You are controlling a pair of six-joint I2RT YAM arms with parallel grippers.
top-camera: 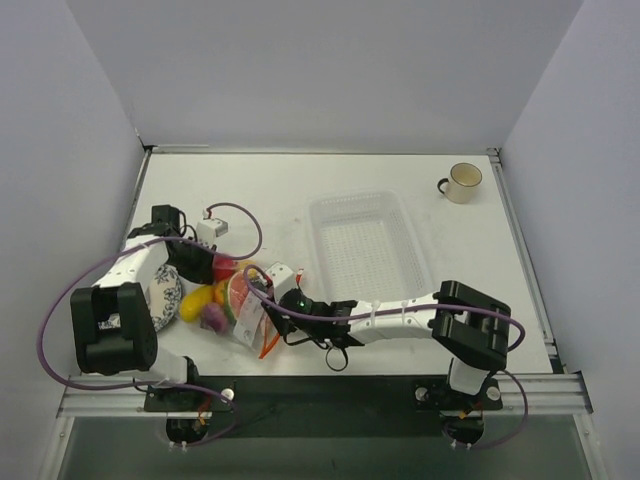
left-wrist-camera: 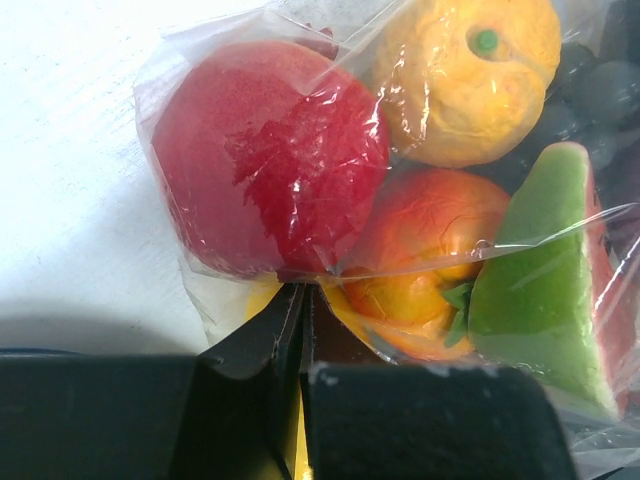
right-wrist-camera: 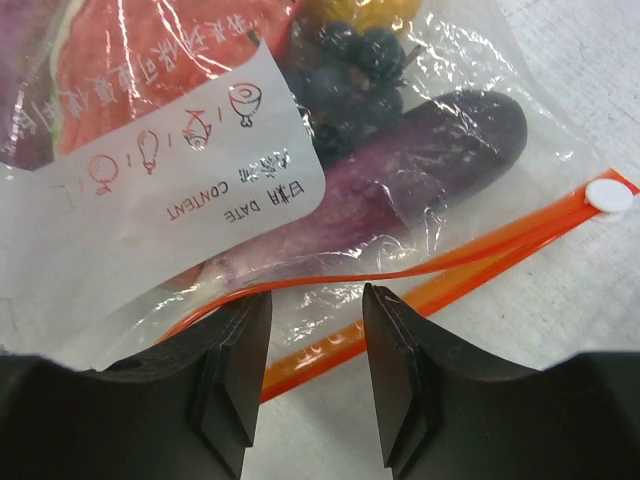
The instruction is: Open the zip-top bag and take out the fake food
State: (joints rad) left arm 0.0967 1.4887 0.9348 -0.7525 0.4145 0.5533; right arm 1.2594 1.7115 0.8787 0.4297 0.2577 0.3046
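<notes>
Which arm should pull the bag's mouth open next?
Probably the right. The right gripper has open jaws either side of the orange zip strip at the zip-top bag mouth. The left gripper is pinching the bag's other end, by the red fruit.

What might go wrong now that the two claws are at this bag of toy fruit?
1. The left gripper pinches only a thin fold of the bag; the film may slip out or tear when pulled.
2. The right gripper stands open over the orange zip strip; on closing it could catch both layers and keep the mouth shut.
3. The bag lies near the front edge of the table; loose fruit could roll off.
</notes>
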